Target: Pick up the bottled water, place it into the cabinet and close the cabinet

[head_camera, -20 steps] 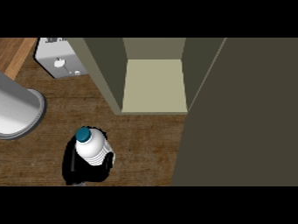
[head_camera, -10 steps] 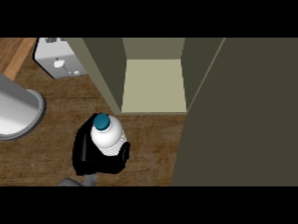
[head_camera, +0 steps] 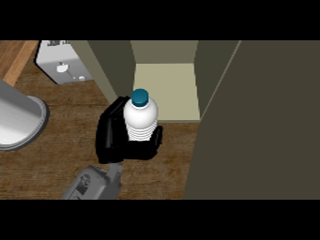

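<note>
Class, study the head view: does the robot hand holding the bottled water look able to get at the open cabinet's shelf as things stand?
Probably yes. The robot hand holds the bottled water upright just in front of the cabinet shelf. The opening faces it, and nothing shows between bottle and shelf.

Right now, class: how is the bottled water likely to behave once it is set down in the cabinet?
The bottled water is tall and narrow under its teal cap, so it may tip if released off upright. Its round body would probably roll if it fell. The ribbed waist, where the hand curls, likely helps against slipping.
</note>
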{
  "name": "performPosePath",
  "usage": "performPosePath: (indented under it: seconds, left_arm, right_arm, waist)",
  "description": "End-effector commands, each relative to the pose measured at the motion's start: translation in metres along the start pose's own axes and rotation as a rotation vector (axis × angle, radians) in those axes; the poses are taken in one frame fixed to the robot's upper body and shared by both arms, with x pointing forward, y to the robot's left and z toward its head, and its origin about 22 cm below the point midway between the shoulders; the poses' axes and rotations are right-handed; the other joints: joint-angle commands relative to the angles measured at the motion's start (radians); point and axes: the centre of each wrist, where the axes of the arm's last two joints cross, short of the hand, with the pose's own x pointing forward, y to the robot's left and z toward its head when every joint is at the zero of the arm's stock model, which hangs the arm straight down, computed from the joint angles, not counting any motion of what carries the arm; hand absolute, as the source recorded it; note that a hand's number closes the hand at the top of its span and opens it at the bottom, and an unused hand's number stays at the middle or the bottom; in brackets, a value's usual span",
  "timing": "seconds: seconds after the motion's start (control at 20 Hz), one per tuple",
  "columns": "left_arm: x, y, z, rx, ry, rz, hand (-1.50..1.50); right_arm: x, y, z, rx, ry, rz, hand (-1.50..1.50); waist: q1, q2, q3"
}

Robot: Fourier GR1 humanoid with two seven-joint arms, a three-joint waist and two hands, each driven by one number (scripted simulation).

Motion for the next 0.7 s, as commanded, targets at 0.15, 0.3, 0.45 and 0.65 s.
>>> performPosePath:
  seconds: [0.15,0.3,0.45,0.65]
  left_arm:
    - [0.008,-0.032,-0.046,0.041,-0.035,-0.077,1.5]
    - [0.014,-0.019,-0.058,0.057,-0.013,-0.126,1.5]
    - [0.008,-0.015,-0.084,0.057,-0.014,-0.161,1.5]
    - [0.002,-0.019,-0.107,0.061,0.01,-0.199,1.5]
  right_arm:
    - [0.021,-0.004,0.009,-0.005,-0.049,0.008,-1.5]
    - [0.027,0.005,0.019,-0.001,-0.058,0.003,-1.5]
    - [0.032,-0.004,0.007,0.004,-0.063,-0.013,-1.5]
    - [0.023,-0.017,0.006,-0.001,-0.05,0.007,-1.5]
  waist:
    - [-0.01,0.001,0.0]
    - [-0.008,-0.003,0.0]
    - [-0.006,0.003,-0.001]
    - [-0.012,0.006,0.001]
